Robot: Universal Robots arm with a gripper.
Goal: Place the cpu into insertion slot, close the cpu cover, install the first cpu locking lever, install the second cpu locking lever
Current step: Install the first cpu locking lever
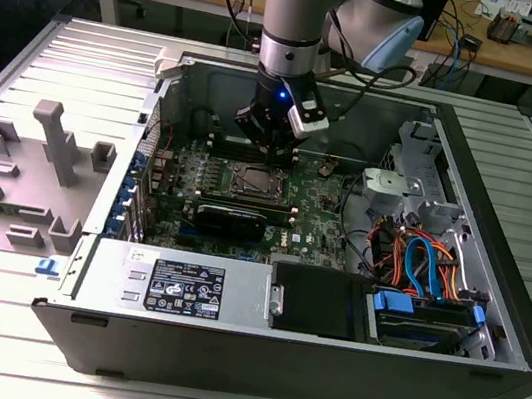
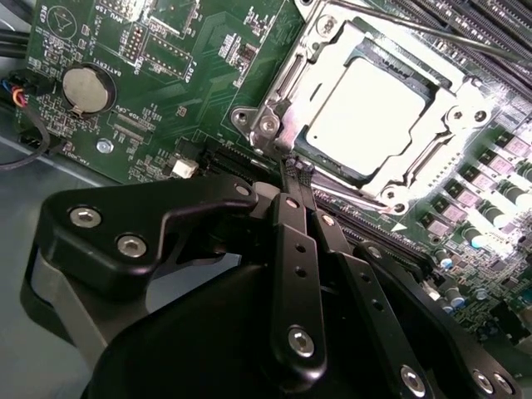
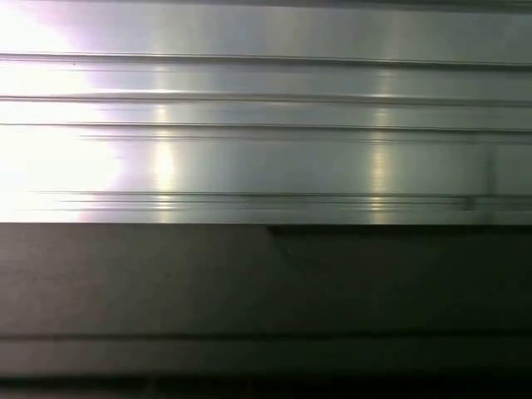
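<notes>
The cpu (image 2: 366, 112), a pale silver square, lies flat in the insertion slot (image 2: 268, 125) on the green board. Over it the silvery cpu cover (image 2: 328, 46) lies down, and the chip's face shows through the cover's cut-out. A thin metal lever rod (image 2: 399, 21) runs along one side of the socket. My gripper (image 2: 296, 170) has its black fingers (image 2: 287, 216) pressed together, tips right at the socket frame's edge, with nothing seen between them. In the exterior view the gripper (image 1: 269, 149) hangs just above the socket (image 1: 257, 180) inside the open computer case.
A coin battery (image 2: 87, 87) sits on the board beside the socket, and memory slots (image 2: 490, 33) lie beyond it. A black card (image 1: 232, 220), a drive bay with coloured cables (image 1: 426, 276) and the power supply (image 1: 181, 287) crowd the case. A grey fixture tray (image 1: 40, 154) is at the exterior view's left.
</notes>
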